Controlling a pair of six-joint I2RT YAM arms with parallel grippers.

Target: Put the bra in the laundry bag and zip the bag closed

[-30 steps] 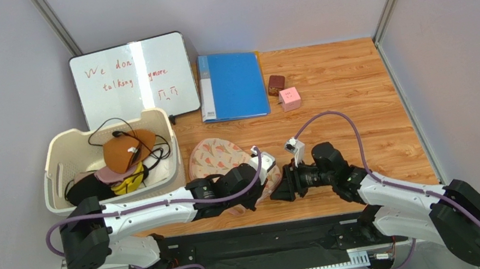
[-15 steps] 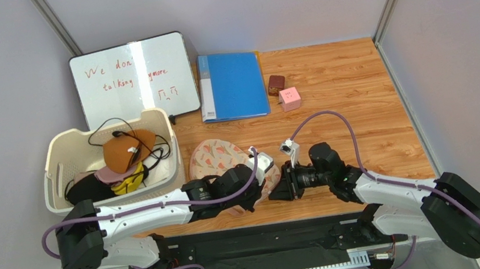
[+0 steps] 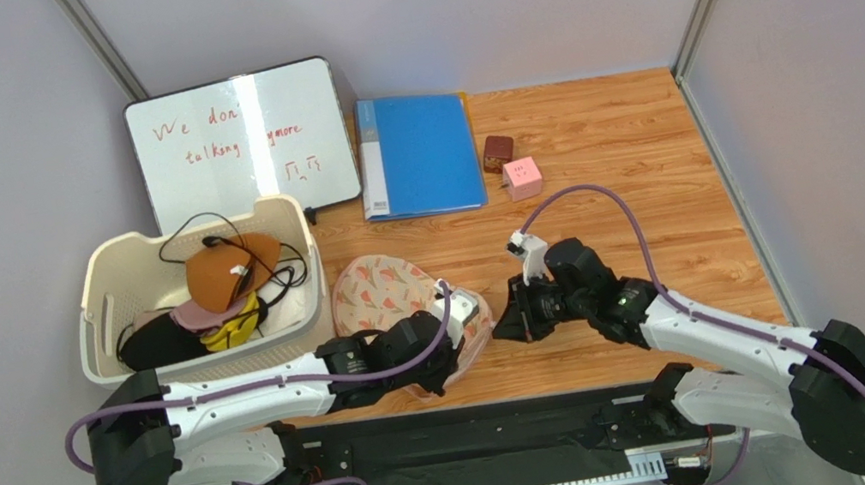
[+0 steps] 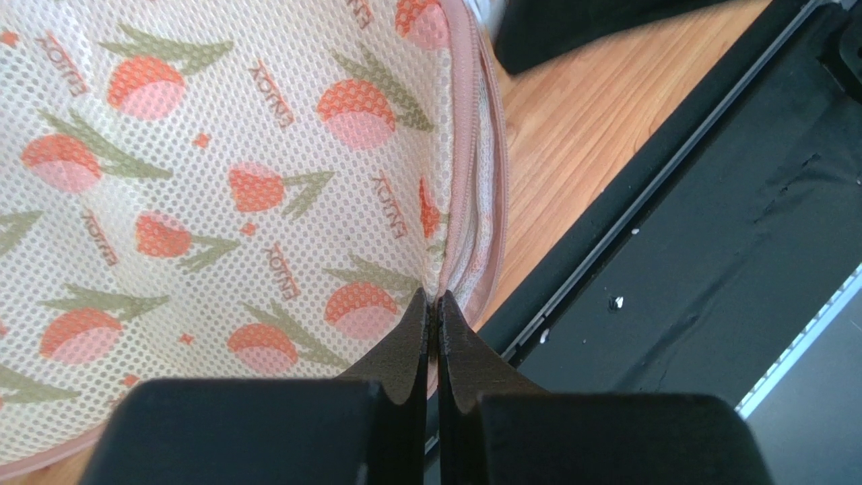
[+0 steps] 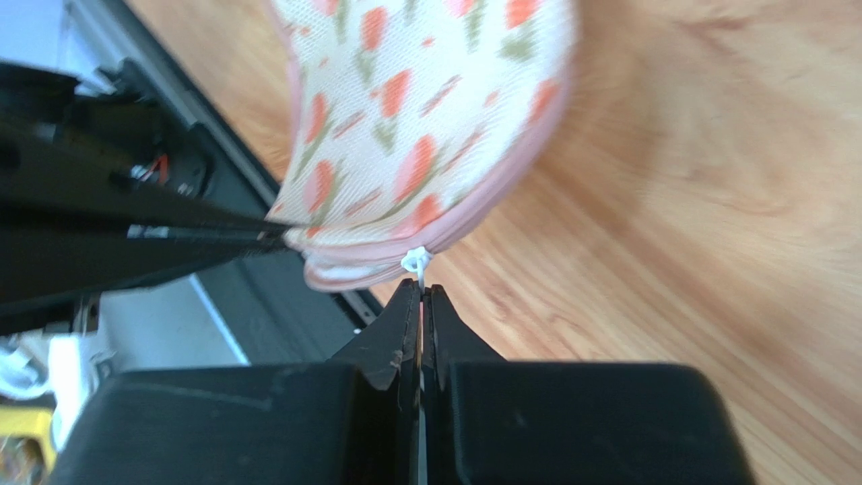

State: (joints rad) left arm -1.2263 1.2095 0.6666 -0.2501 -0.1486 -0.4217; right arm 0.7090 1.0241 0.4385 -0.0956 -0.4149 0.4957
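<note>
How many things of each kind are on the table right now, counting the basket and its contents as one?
beige-pink printed mesh laundry bag: 1
cream plastic basket: 1
white dry-erase board: 1
blue plastic folder: 1
small dark red cube plus small pink cube: 2
Total: 6

Laundry bag (image 3: 387, 289): lying near centre, beige-pink mesh showing red-and-green print and pink zip edging. Near-right edge sitting raised off the surface, white zip pull (image 5: 415, 261) sticking out there. Bra (image 3: 228, 272): out of sight, most likely inside the laundry bag.
</note>
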